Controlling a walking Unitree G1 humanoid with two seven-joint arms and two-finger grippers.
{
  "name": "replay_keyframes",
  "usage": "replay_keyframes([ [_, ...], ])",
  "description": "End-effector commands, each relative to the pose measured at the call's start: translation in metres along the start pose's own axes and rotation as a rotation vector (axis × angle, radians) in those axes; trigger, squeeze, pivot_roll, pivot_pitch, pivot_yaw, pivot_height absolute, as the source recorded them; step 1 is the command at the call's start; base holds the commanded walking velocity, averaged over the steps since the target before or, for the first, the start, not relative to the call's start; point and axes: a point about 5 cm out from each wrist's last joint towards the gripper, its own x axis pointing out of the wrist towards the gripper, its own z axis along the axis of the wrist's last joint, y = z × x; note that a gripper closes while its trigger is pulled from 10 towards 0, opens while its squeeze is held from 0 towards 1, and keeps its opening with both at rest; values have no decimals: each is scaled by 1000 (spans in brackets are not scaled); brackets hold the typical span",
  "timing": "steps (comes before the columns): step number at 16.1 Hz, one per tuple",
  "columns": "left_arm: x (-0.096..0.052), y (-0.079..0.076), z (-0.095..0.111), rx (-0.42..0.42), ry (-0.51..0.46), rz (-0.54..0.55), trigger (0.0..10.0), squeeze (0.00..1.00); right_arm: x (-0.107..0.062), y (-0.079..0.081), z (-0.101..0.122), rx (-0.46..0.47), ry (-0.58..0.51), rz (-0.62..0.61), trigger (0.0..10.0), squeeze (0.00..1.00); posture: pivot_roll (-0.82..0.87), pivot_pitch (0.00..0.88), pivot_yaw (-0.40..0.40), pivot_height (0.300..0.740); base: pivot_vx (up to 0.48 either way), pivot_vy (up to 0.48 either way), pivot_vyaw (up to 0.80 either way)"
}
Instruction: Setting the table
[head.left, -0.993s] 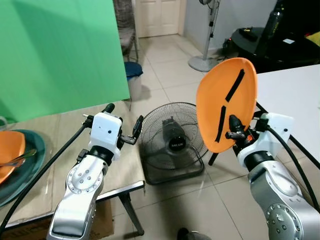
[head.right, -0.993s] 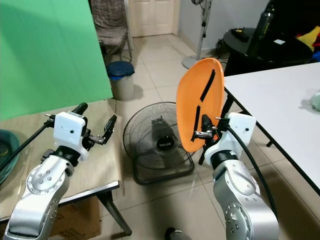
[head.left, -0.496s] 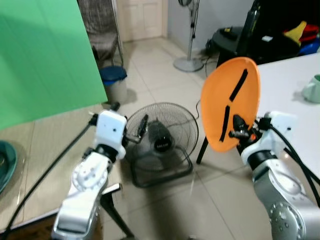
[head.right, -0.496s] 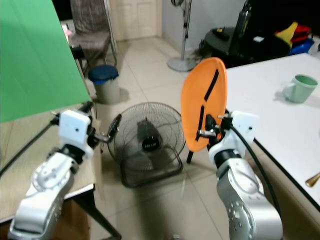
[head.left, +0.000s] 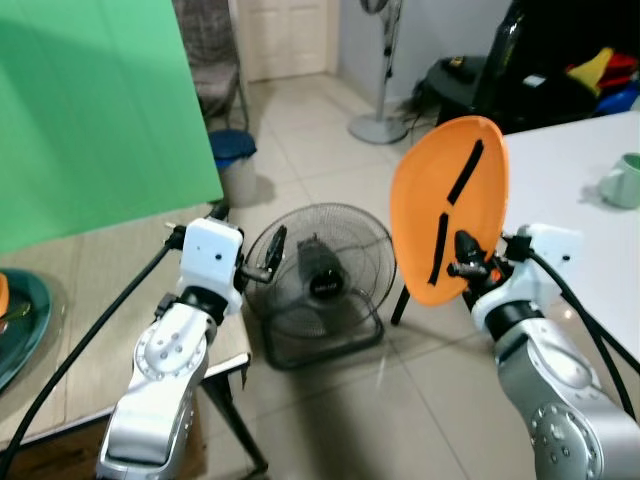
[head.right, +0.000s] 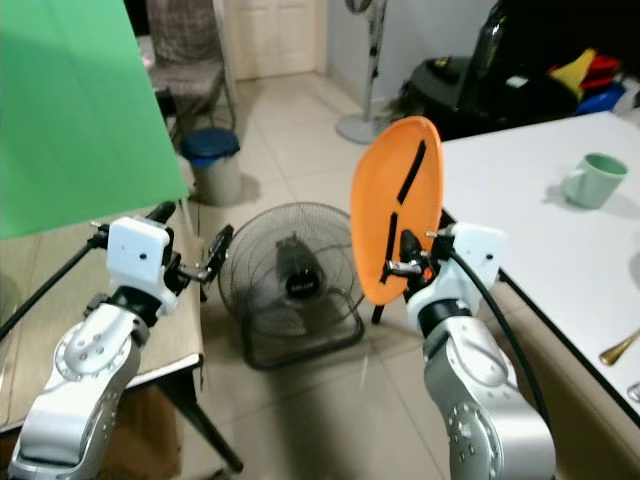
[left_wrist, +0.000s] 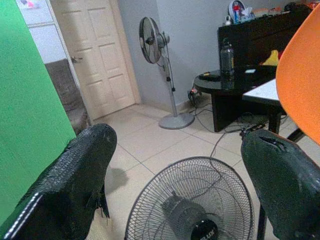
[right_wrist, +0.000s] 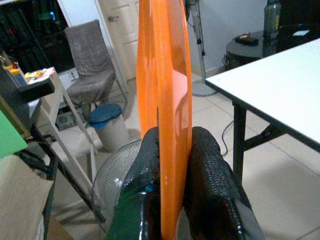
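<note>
1. The round orange plastic plate (head.left: 450, 205) looks light and stiff — a thin moulded dish that should neither flex nor weigh on the wrist, though its smooth face is likely slippery. Held by one spot on the rim, it could swivel if the arm swings fast.

2. The right gripper (right_wrist: 172, 165) has it by the lower edge, jaws closed on the rim with one black finger on each face; that reads as the sensible place to hold it, since there is no handle and the middle is too broad.

3. The plate stands nearly upright, on edge, raised in front of the robot's right side over the tiled floor, near the corner of the white counter (head.right: 540, 200) to the right but not yet over it.

4. Its surface is plain bright orange with two black strips running in a broken slanted line across the face towards the robot; edge-on from the wrist it shows as a narrow orange band.

5. The left gripper (head.left: 268, 258) holds nothing — jaws spread wide, hovering by the edge of the beige counter (head.left: 100, 290) on the left, pointing towards the black wire floor fan (head.left: 320, 280).

6. A pale green mug (head.right: 590, 178) already sits on the white counter, so my guess is the plate belongs there too
</note>
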Motion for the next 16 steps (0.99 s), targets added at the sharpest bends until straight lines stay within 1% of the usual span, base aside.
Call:
replay_keyframes([
  [1,1,2,-1,-10,10,11,10000,0,0,1,9,-1,-43,-2,10000,0,50,0,23,740,0,0,0],
  [2,2,3,-1,-9,10,10,10000,0,0,1,9,0,-42,-3,10000,0,49,0,24,740,0,0,-563],
  [3,2,3,-1,-7,10,7,10000,0,0,1,9,2,-41,-5,10000,0,49,0,25,740,0,382,-800],
  [8,5,2,-1,3,19,-4,10000,0,0,1,9,7,-43,-14,10000,0,44,0,30,740,0,465,-800],
  [9,6,2,-1,-1,17,-4,10000,0,0,1,9,7,-44,-18,10000,0,43,0,32,740,0,-255,-800],
  [13,8,5,1,-4,7,9,10000,0,-1,-1,10,9,-46,-41,10000,0,40,0,35,740,0,-480,0],
  [14,8,5,0,-3,11,9,10000,0,-1,-1,10,9,-46,-40,10000,0,40,0,35,740,0,-274,0],
  [16,8,5,-1,-11,13,10,10000,0,-1,-1,10,8,-47,-37,10000,0,36,0,37,740,0,0,0],
])
